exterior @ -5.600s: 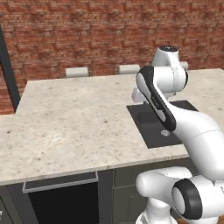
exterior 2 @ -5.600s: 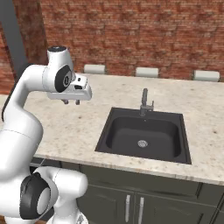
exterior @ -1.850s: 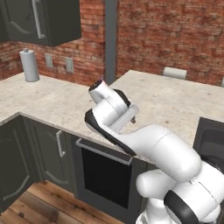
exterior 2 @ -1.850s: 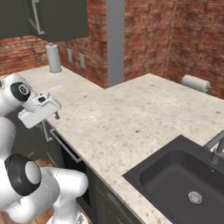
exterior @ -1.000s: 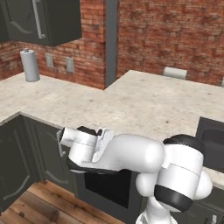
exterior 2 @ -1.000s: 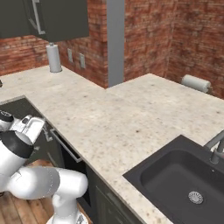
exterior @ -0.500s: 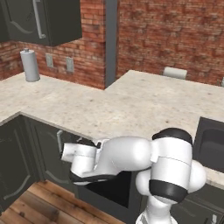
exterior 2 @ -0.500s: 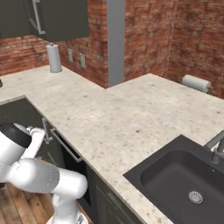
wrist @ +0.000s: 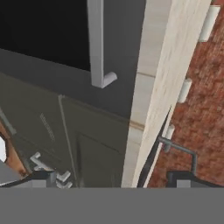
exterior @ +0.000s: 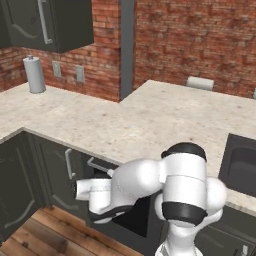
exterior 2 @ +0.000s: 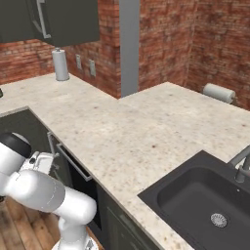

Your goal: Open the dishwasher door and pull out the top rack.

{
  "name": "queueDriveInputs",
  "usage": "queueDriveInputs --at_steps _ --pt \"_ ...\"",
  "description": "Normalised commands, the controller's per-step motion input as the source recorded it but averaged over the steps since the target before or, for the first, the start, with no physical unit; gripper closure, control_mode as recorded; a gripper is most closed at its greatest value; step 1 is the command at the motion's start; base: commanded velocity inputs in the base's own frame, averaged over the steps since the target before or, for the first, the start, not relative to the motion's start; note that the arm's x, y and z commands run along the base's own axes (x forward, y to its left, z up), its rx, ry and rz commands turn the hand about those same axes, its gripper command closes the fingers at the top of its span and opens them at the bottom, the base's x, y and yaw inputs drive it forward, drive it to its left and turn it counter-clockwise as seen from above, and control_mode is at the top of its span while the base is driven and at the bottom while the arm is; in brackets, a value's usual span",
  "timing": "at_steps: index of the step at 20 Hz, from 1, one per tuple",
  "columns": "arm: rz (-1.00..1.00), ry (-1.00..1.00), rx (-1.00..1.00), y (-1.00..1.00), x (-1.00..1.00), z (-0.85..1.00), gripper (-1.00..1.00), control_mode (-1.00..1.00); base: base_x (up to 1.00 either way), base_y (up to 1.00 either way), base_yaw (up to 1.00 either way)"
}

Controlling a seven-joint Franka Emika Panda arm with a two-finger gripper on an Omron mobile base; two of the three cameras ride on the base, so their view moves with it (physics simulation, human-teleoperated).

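Note:
The dishwasher door is a dark panel under the counter and stands shut; in the right base view the door carries its silver bar handle along the top edge. My gripper hangs low in front of the door's left end, just short of the handle. In the hand view the handle runs up the frame and ends in a bent foot, ahead of my open gripper. Its fingertips stand wide apart with nothing between them. The top rack is hidden behind the door.
A cabinet door with a short handle adjoins the dishwasher on the left. The stone counter edge overhangs the door. A paper towel roll stands by the wall, a black sink lies right, and wooden floor lies below.
The base turned left towards the dishwasher early on. Since then the arm has swung down from counter height to below the edge, bringing the hand low beside the dishwasher handle.

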Motion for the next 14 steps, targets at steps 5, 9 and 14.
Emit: queueDriveInputs --at_steps 5,9,14 --pt "0.00 -0.21 -0.15 0.00 0.23 -0.09 -1.00 -1.00 0.00 0.00 0.00" --pt "0.00 -0.24 -0.14 0.00 0.19 -0.17 -1.00 -1.00 0.00 0.00 0.00" --pt "0.00 -0.16 -0.08 0.00 0.26 -0.20 -1.00 -1.00 0.00 0.00 0.00"
